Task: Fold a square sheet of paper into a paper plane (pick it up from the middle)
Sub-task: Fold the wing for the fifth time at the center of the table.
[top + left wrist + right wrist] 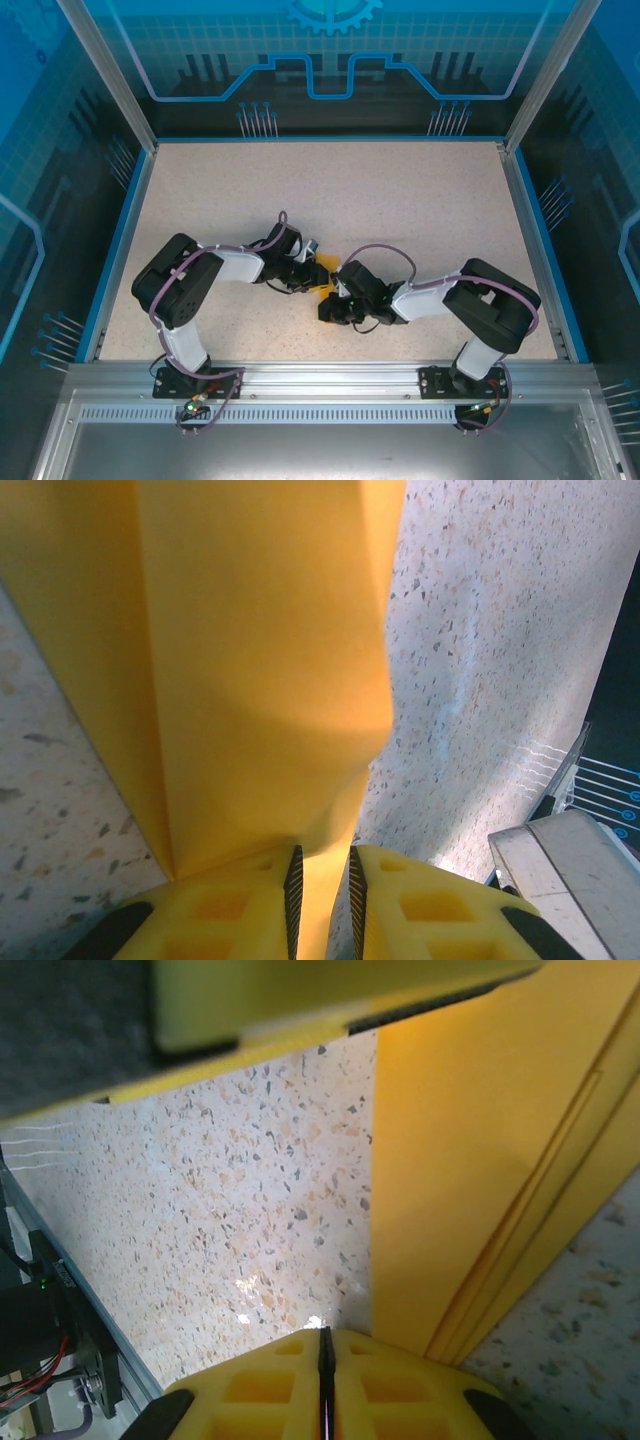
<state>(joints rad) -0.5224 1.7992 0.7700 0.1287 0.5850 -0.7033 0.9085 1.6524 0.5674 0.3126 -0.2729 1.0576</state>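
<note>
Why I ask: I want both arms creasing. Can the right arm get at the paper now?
Likely yes: the right gripper sits beside the edge of the paper, but shut; it must open first.

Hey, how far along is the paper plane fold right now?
Done: the orange paper shows a long crease and stacked folded layers. In hand: the left gripper is over one end, jaws part open, while the right gripper, jaws shut, sits at its edge. Left: no pointed dart is visible yet, so further folds seem to remain.

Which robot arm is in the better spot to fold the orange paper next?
Probably left: the left gripper is over the paper, jaws part open. The right gripper is shut beside it, gripping nothing visible.
</note>
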